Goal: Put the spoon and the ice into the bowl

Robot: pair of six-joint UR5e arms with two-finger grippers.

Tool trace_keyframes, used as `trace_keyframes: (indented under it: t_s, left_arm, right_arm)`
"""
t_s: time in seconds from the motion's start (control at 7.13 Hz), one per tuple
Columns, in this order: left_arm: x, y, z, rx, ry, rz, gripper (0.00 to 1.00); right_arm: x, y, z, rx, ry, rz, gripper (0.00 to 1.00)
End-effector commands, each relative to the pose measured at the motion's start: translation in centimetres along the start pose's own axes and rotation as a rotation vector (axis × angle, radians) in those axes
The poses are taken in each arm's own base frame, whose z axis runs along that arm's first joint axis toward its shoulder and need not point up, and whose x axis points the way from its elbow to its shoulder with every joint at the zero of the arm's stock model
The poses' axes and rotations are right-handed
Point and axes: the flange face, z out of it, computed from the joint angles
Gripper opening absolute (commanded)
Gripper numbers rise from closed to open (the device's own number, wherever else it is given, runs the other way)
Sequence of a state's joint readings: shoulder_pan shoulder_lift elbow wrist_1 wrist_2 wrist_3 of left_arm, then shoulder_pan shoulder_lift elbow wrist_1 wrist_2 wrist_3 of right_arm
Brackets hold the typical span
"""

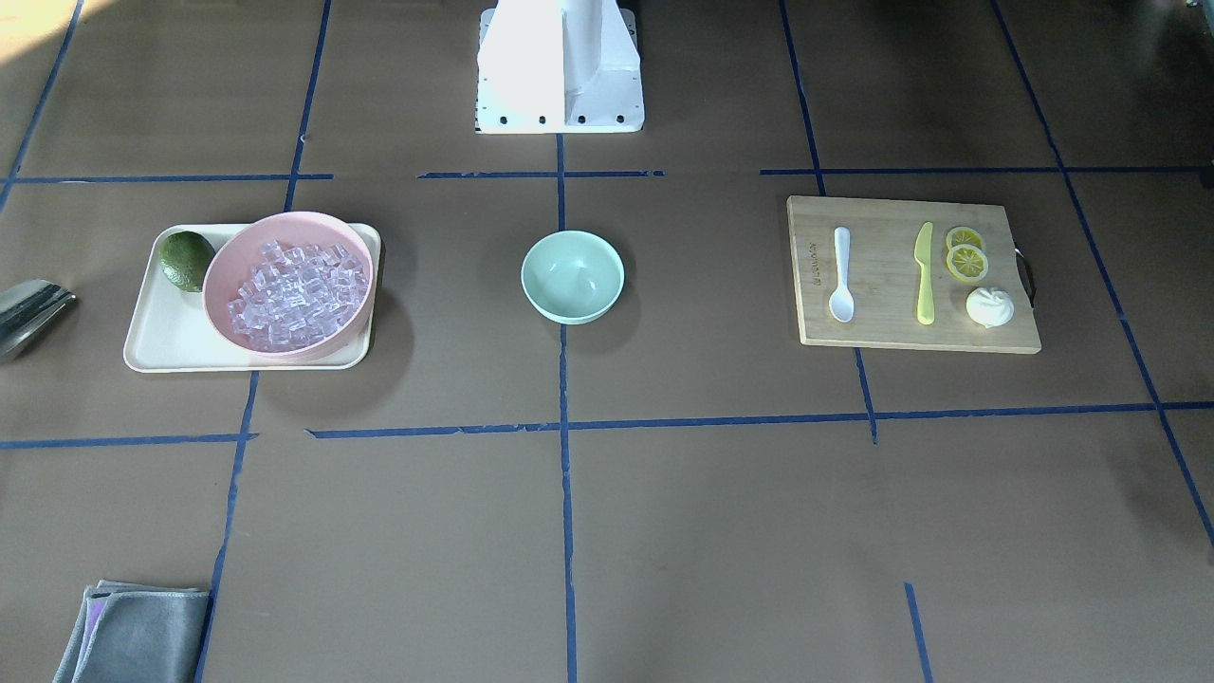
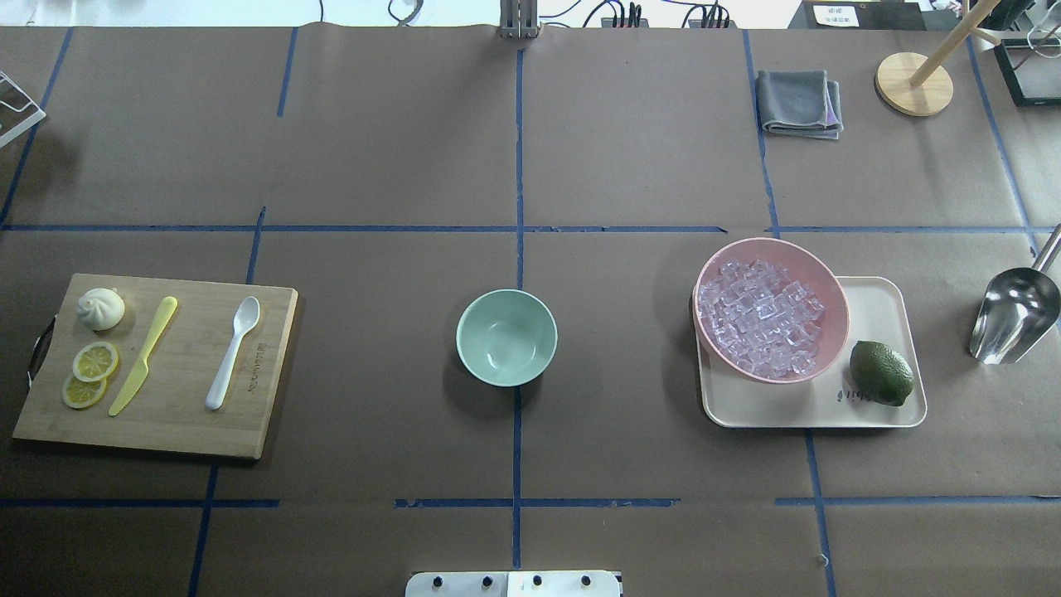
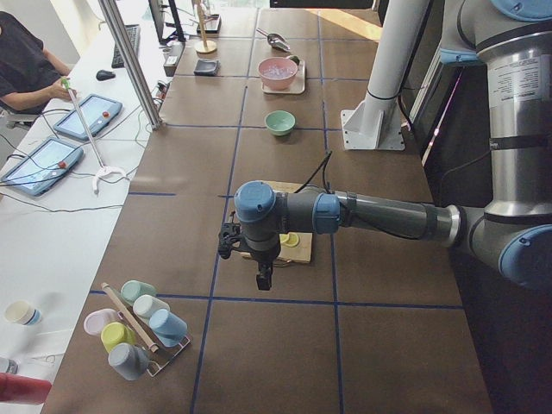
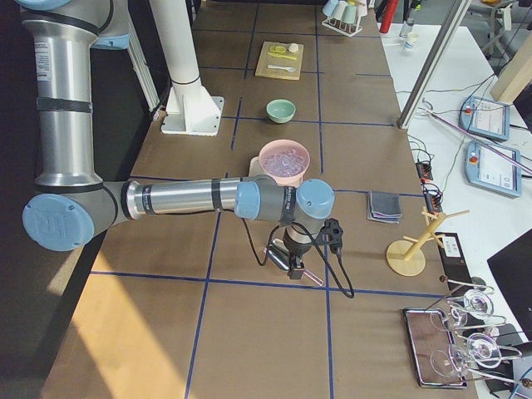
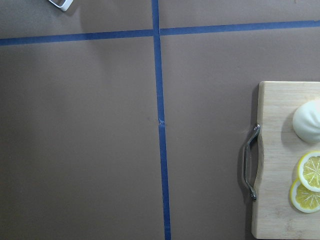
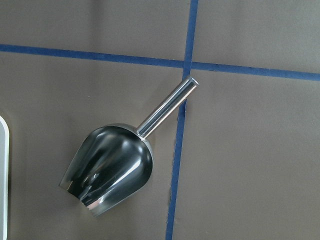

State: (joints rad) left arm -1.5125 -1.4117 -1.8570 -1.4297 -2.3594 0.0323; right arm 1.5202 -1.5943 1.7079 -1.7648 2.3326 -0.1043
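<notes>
The white spoon (image 2: 233, 352) lies on a wooden cutting board (image 2: 166, 431) at the table's left, scoop away from the robot; it also shows in the front-facing view (image 1: 841, 275). The mint-green bowl (image 2: 506, 337) stands empty at the table's middle (image 1: 572, 276). The ice (image 2: 761, 319) fills a pink bowl (image 2: 835, 286) on a cream tray (image 2: 879, 298) at the right. The left gripper (image 3: 261, 278) hangs above the table just beyond the board's handle end; it is open. The right gripper (image 4: 293, 268) hangs over a metal scoop (image 6: 112, 167); it is open.
A yellow-green knife (image 2: 145, 355), lemon slices (image 2: 93, 362) and a white bun (image 2: 101, 308) share the board. An avocado (image 2: 881, 373) sits on the tray. The scoop (image 2: 1013, 315) lies right of the tray. A grey cloth (image 2: 798, 102) and a wooden stand (image 2: 913, 83) are at the far right.
</notes>
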Motion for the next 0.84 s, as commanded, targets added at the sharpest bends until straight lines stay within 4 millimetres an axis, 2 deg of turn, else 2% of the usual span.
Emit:
trace_keyframes:
  t_s: [0.0, 0.7]
  left_arm:
    - [-0.33, 0.68, 0.11, 0.012, -0.016, 0.023, 1.00]
    - [0.52, 0.23, -0.48, 0.024, -0.016, 0.027, 1.00]
  right_arm:
    - [-0.23, -0.06, -0.11, 0.003, -0.002, -0.009, 0.99]
    - [-0.50, -0.25, -0.40, 0.023, -0.001, -0.031, 0.99]
